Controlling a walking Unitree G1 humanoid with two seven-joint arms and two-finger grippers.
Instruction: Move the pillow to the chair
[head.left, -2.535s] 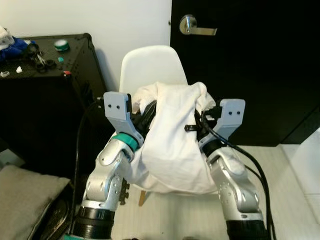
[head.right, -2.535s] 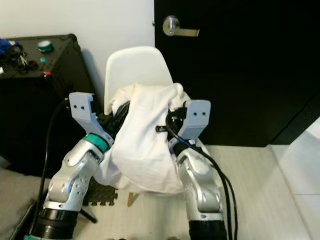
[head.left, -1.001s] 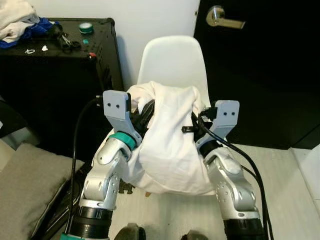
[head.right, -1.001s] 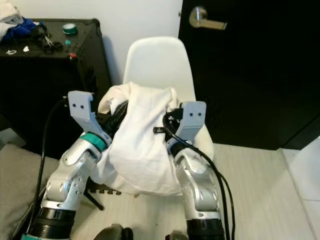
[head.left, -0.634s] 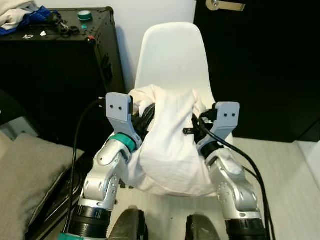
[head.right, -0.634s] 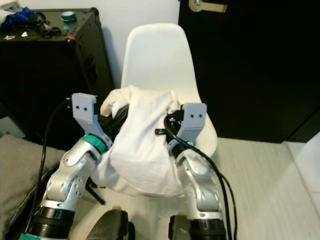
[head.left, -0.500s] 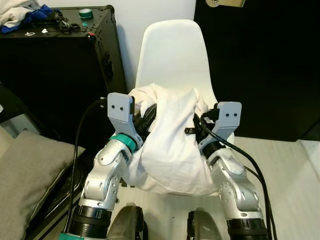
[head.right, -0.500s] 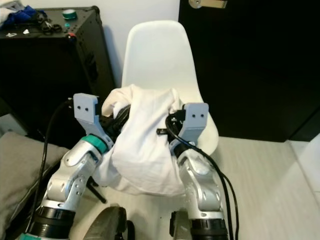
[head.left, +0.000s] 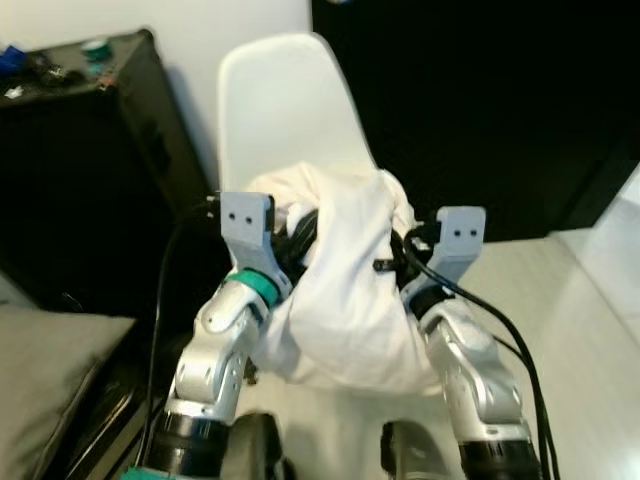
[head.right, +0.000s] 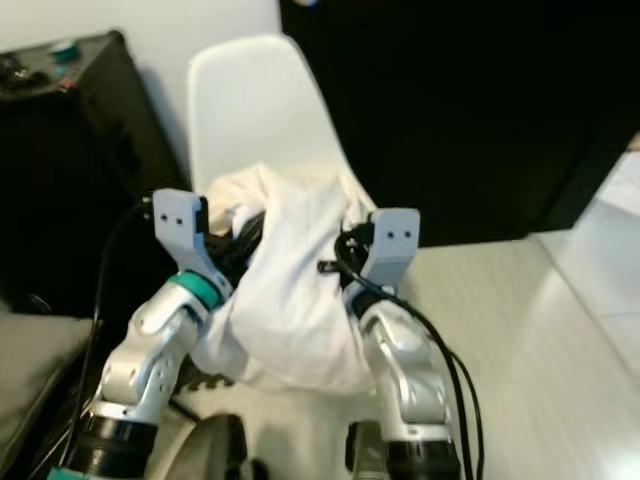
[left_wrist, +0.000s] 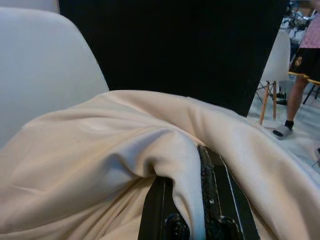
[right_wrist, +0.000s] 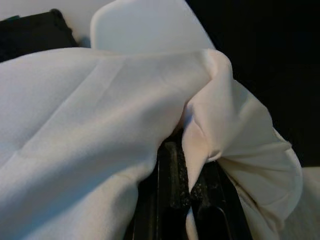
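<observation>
Chair (head.left: 275, 110) now nearer, left pincer (left_wrist: 192, 200) and right pincer (right_wrist: 187, 192) both pinching pillow (head.left: 345, 290)

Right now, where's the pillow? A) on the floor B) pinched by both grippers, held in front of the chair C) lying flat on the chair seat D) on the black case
B: the white pillow hangs between the left gripper and right gripper, each pinching a fold, with the white chair behind.

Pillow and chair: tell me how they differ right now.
The pillow is soft and creased, sagging between the arms; the chair is a hard, smooth shell. The pillow is held up, fabric pinched in the left pincer and right pincer; the chair stands on the floor with nothing gripping it. Both are whitish.
</observation>
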